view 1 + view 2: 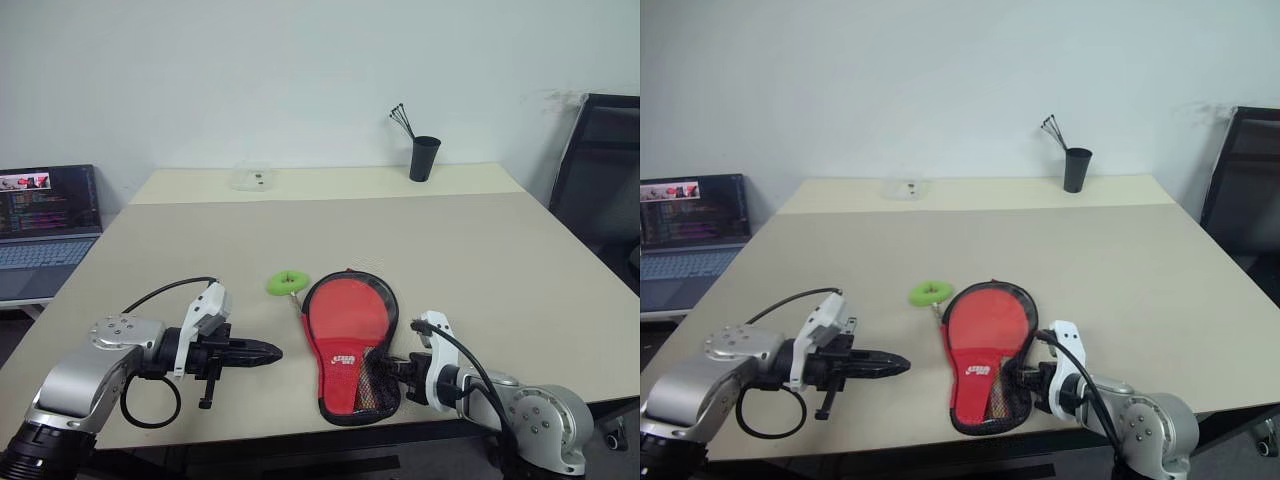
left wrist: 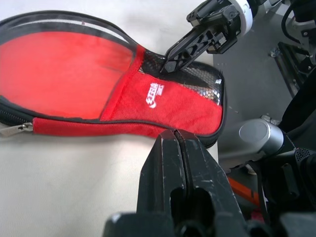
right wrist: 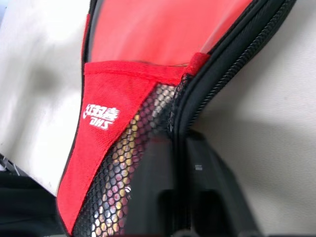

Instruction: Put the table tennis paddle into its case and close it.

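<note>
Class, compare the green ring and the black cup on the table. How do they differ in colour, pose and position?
The green ring is bright green and lies flat; the black cup is dark and stands upright. The ring sits near the case; the cup stands at the table's far edge. The cup holds thin sticks; the ring holds nothing. Both rest on the table.

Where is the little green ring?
In the left eye view, the green ring lies on the table, touching the far left edge of the case, ahead of the left gripper.
</note>
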Motion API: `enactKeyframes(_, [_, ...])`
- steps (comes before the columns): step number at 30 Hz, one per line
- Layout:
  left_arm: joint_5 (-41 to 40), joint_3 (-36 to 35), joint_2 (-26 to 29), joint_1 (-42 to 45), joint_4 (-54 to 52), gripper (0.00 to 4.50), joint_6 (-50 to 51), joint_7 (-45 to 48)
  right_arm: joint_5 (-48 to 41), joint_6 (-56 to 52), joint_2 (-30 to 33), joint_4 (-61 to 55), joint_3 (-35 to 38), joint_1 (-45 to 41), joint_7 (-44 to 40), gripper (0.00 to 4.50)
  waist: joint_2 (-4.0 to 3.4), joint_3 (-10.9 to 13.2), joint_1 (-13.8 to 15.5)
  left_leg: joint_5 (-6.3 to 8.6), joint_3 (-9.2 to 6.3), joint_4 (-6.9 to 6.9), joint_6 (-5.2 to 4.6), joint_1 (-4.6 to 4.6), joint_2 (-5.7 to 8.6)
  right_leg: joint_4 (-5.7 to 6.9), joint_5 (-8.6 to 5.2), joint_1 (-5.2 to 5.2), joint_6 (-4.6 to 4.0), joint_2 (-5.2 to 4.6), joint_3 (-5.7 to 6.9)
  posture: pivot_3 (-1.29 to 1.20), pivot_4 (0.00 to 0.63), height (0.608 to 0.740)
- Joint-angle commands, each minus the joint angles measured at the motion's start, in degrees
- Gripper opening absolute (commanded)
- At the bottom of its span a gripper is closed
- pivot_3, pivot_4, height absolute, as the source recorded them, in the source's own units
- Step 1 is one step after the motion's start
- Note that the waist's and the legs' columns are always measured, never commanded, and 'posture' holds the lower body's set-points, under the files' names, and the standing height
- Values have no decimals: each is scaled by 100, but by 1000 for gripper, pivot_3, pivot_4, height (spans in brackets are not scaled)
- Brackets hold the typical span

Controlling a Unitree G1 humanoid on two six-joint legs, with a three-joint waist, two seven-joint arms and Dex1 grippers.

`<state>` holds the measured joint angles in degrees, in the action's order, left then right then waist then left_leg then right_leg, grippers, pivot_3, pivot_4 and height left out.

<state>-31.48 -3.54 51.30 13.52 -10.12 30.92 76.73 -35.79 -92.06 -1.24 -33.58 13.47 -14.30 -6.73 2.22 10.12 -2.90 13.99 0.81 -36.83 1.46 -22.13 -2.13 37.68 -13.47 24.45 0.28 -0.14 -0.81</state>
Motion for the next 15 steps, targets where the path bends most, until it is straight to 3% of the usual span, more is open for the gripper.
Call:
enactKeyframes(1, [10,-23,-2,21,-32,0,-103,-44,-209,-44,21,-231,38,-58,22,1772,0,0,0,0,0,0,0,0,0,0,0,0,0,0,0,0,150,740])
enactKeyframes(9, [95,-18,-142,-41,93,0,-239,-255,-885,-44,769,-774,-54,-66,-733,4486,-2,2,1,1,-1,1,0,-2,0,-4,0,0,0,0,1,0,150,740])
enactKeyframes(15, [207,-12,-287,-28,260,0,-361,-453,-1212,506,1692,-808,-154,-299,-1470,4486,-1,3,4,2,-2,0,-1,-3,1,-7,0,-2,0,0,3,0,150,740])
